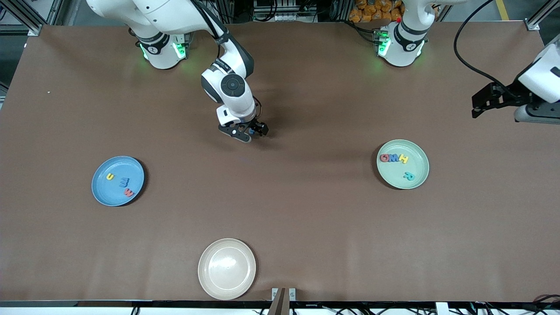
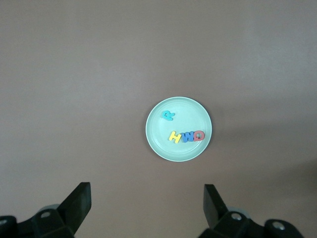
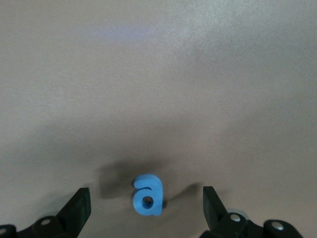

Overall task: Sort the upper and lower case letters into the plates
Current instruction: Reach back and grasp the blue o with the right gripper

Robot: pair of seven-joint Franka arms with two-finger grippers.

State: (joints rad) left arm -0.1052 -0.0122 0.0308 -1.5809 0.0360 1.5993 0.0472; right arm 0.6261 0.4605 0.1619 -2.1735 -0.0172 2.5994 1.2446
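Observation:
A blue lower case "a" (image 3: 147, 195) lies flat on the brown table. My right gripper (image 3: 146, 191) is low over it, open, one finger on each side and neither touching. The blue plate (image 1: 103, 192), toward the right arm's end, holds a yellow u (image 1: 110, 176), a blue letter (image 1: 124, 182) and a red w (image 1: 129, 192). The pale green plate (image 1: 393, 175), toward the left arm's end, holds a red Q (image 1: 385, 157), blue M (image 1: 395, 158), yellow H (image 1: 404, 159) and teal R (image 1: 408, 176). My left gripper (image 1: 479, 105) waits open and empty, high up at the left arm's end.
A beige plate (image 1: 205, 262) with nothing on it sits near the table's edge closest to the front camera. A small bracket (image 1: 283, 294) is clamped on that edge beside it.

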